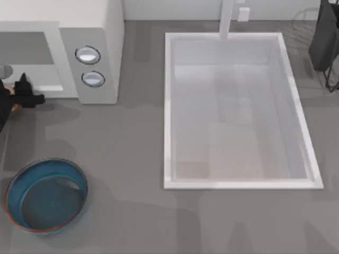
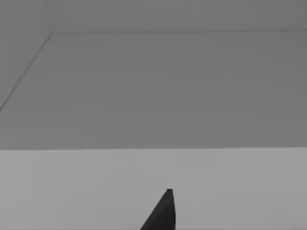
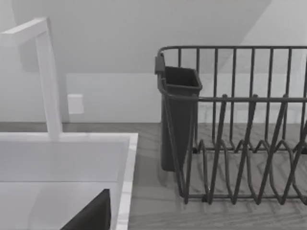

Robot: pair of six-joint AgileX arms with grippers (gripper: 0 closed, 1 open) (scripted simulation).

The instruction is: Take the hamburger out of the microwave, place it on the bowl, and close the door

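The off-white microwave [image 1: 100, 32] stands at the back left with two round dials [image 1: 88, 54] on its panel, and its pale cavity [image 2: 153, 91] is open towards me. My left gripper [image 1: 26, 92] hovers at the cavity's front ledge by the table's left edge; a black part of the left gripper [image 2: 163, 213] juts up before the ledge. A small orange-brown patch [image 1: 14, 107] peeks out beside the gripper; I cannot tell whether it is the hamburger. Nothing lies in the teal-blue bowl [image 1: 18, 185] at the front left. The door is out of view.
A white rectangular sink [image 1: 168, 106] with a faucet [image 1: 226, 18] takes up the middle and right. A dark wire dish rack [image 3: 240, 143] with a cutlery cup stands at the back right, where my right arm [image 1: 324, 37] is parked.
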